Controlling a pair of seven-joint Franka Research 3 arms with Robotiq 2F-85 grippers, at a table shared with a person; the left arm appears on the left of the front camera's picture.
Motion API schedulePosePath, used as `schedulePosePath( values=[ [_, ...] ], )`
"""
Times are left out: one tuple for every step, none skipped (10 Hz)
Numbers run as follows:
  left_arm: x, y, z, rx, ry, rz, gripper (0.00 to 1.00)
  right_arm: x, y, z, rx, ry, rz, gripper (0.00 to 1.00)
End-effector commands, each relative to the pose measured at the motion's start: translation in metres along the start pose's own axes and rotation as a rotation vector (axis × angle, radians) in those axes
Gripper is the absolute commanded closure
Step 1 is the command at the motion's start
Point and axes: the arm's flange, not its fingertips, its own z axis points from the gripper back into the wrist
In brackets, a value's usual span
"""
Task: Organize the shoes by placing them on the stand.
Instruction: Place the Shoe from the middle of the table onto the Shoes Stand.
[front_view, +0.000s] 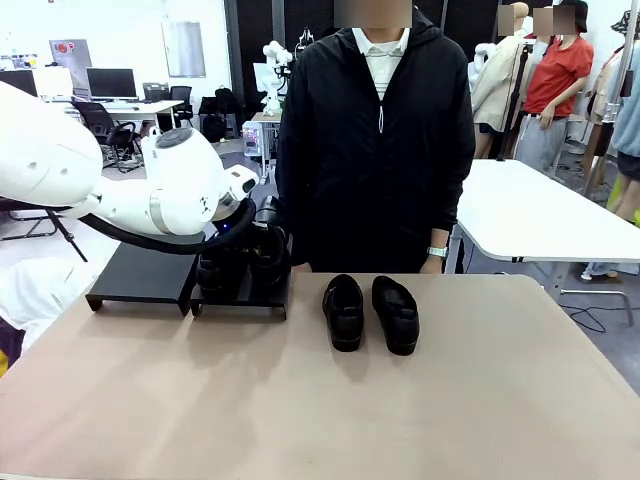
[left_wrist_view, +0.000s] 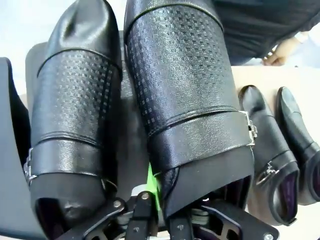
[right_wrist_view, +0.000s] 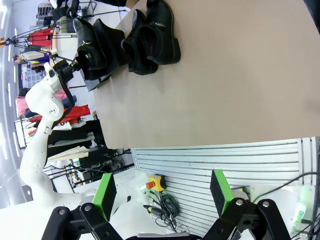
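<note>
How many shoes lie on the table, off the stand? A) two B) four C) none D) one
A: one shoe and a second shoe lie side by side on the table, while the other pair is at the stand.

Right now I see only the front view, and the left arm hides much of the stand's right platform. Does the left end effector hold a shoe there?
Observer: Yes. The left wrist view shows the left end effector shut on the rim of one shoe, at its heel end.
Operator: Is this shoe alone on the platform?
Observer: No. A second shoe lies close beside it on the same platform, toes pointing the same way.
Operator: And the right end effector?
Observer: The right wrist view shows it open and holding nothing, beyond the table's near edge.
</note>
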Motion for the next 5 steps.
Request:
schedulePosePath(
  values=[
    [0.010, -0.004, 0.000, 0.024, -0.010, 0.009, 0.00, 0.001, 0.001, 0.001, 0.026, -0.004, 0.020, 0.00],
    [0.009, -0.005, 0.003, 0.005, -0.017, -0.001, 0.00, 0.001, 0.001, 0.001, 0.026, -0.004, 0.020, 0.00],
    [0.008, -0.006, 0.005, -0.009, -0.016, -0.004, 0.00, 0.001, 0.001, 0.001, 0.026, -0.004, 0.020, 0.00],
    [0.006, -0.006, 0.009, -0.032, -0.013, -0.015, 0.00, 0.001, 0.001, 0.001, 0.026, -0.004, 0.020, 0.00],
    [0.003, -0.009, 0.013, -0.017, -0.013, -0.027, 0.00, 0.001, 0.001, 0.001, 0.026, -0.004, 0.020, 0.00]
  ],
)
